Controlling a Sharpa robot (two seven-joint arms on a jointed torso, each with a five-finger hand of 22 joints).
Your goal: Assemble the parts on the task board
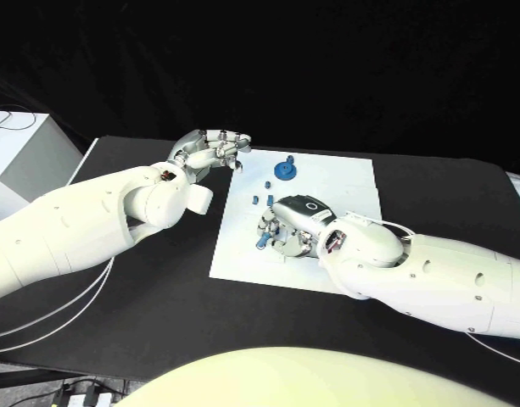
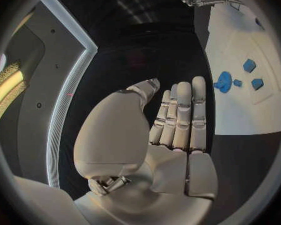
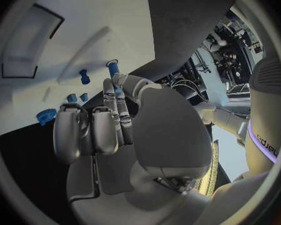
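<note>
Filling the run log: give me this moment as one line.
left hand: open, holds nothing, at task board far corner | right hand: fingers pinch blue peg over board | blue gear: on board

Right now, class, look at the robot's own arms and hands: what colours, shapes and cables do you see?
Both arms are smooth, rounded white shells. The left hand and right hand are silver metal with segmented fingers; the right hand's back carries a dark oval patch. Small red and dark fittings sit at each wrist, and thin white cables hang below the left arm.
</note>
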